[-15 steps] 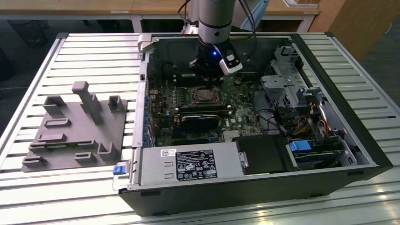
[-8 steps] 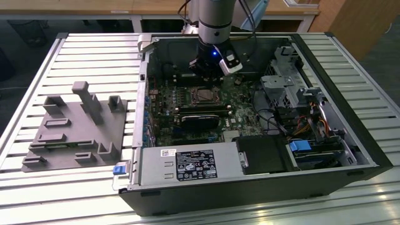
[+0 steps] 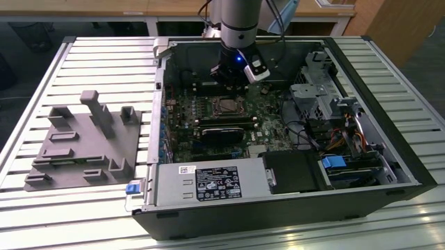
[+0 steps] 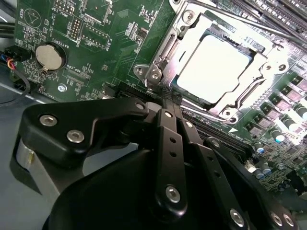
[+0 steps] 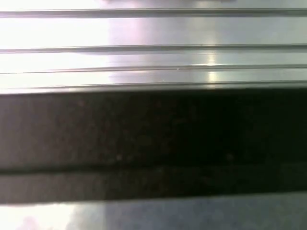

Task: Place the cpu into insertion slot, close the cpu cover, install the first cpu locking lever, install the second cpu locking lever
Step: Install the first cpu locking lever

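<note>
The slatted metal table (image 3: 83, 57) takes up most of the room in the exterior view, and on it lies an open computer case (image 3: 389, 156) with its side panel off. Toward the exterior view's left of the case sits a grey fixture plate (image 3: 83, 140) with upright blocks on it. Inside the case, the green motherboard (image 3: 201, 109) lies flat, with a labelled power supply (image 3: 208, 183) along the near edge and drive bays with bundled cables at the exterior view's right.

The robot arm (image 3: 238, 21) comes down from above into the case, and its gripper (image 3: 226, 78) hangs just above the board, right beside the insertion slot (image 3: 226, 105).

In the second wrist view the gripper (image 4: 169, 96) has its dark fingers (image 4: 165, 129) pressed together, holding nothing, their tips near one corner of the socket. The cpu (image 4: 213, 67) sits in the insertion slot (image 4: 153, 74), its pale top face showing through the window of the cpu cover (image 4: 192, 24), which looks to be lying down over it, though glare makes that hard to say firmly. A round coin battery (image 4: 50, 56) sits on the board well apart from the socket.
</note>
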